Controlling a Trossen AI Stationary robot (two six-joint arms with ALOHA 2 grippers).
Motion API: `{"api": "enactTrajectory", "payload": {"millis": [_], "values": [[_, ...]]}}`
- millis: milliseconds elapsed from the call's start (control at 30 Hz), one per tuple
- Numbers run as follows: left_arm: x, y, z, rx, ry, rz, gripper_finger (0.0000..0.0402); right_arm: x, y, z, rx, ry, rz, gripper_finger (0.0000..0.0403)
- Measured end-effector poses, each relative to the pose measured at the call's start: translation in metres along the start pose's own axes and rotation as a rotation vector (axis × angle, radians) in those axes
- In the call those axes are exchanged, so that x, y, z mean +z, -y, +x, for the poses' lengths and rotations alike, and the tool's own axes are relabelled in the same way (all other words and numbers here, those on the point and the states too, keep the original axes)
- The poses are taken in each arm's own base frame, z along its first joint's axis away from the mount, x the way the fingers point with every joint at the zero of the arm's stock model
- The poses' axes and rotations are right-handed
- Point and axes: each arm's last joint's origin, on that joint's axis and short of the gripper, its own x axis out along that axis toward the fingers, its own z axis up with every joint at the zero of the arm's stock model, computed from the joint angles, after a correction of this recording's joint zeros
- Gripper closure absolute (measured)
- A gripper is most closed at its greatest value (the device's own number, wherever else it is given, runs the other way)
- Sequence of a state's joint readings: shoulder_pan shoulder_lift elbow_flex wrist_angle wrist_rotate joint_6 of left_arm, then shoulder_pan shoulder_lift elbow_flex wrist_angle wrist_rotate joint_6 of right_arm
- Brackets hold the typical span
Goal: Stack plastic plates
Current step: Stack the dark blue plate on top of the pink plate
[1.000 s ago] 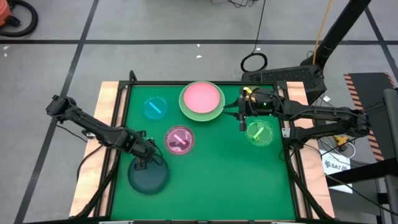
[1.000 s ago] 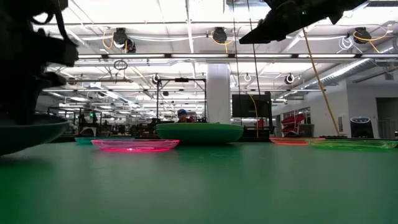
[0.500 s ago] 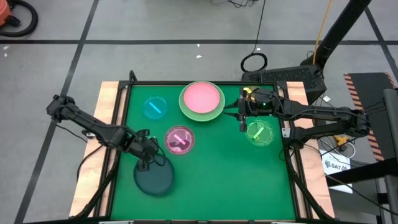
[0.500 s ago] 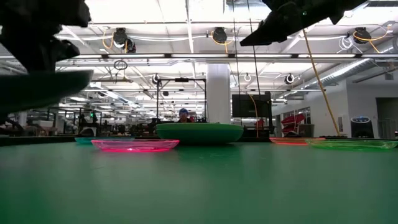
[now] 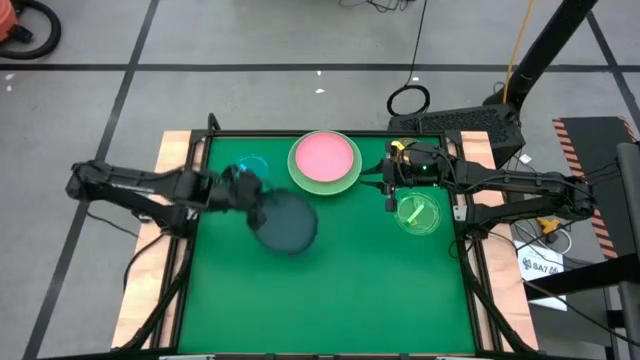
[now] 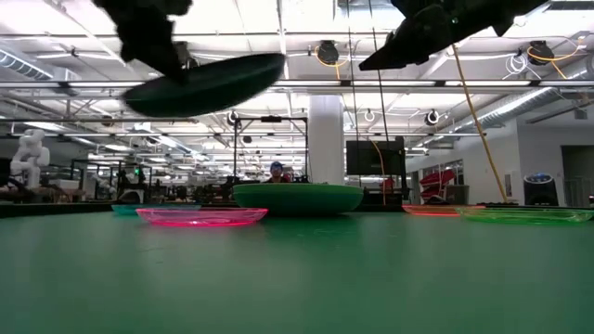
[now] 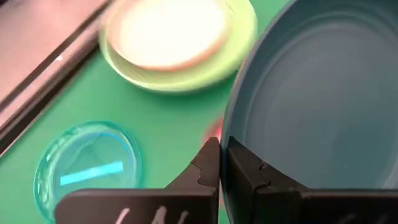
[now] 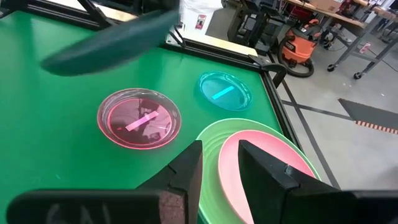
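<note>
High view, starting at the left: what is the left end effector [image 5: 252, 196] doing?

— It is pinching the rim of the dark teal plate [image 5: 285, 221], which hangs in the air above the green bench [image 5: 350, 280], covering the spot where the magenta plate [image 8: 139, 118] lies. The low view shows that plate tilted, well above everything else.

— And behind it?

— The small blue plate [image 5: 249, 168] lies flat near the bench's far left, partly hidden by the arm. The left wrist view shows it beside the carried plate's rim, with the two fingers [image 7: 208, 167] pressed on that rim.

— Middle of the bench?

— The pink plate [image 5: 325, 156] sits inside the light green plate [image 5: 345, 183], at the far edge.

— The right side?

— The right end effector [image 5: 389, 186] hovers between that stack and the small green plate [image 5: 418, 213], its fingers parted with nothing between them. In the low view an orange plate [image 6: 432, 211] shows just beside the green one.
</note>
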State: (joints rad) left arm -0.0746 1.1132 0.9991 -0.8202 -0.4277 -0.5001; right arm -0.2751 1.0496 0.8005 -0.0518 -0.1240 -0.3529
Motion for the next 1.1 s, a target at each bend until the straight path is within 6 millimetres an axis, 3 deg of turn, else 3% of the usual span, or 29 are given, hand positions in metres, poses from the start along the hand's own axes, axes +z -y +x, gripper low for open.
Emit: {"api": "enactTrajectory", "payload": {"millis": [233, 567, 833, 1100], "values": [[0.038, -0.047, 0.027, 0.063, 0.116, -0.097, 0.0389, -0.002, 0.000, -0.006, -0.031, -0.044, -0.004, 0.0303], [0.070, -0.126, 0.077, 0.127, 0.221, -0.198, 0.0389, -0.002, -0.001, -0.015, -0.032, -0.056, 0.003, 0.0303], [0.078, -0.150, 0.111, 0.054, 0.270, -0.315, 0.0388, -0.003, -0.001, -0.015, -0.031, -0.061, 0.005, 0.0303], [0.070, -0.161, 0.138, -0.073, 0.151, -0.504, 0.0387, -0.003, -0.001, -0.015, -0.030, -0.061, 0.005, 0.0303]]}}
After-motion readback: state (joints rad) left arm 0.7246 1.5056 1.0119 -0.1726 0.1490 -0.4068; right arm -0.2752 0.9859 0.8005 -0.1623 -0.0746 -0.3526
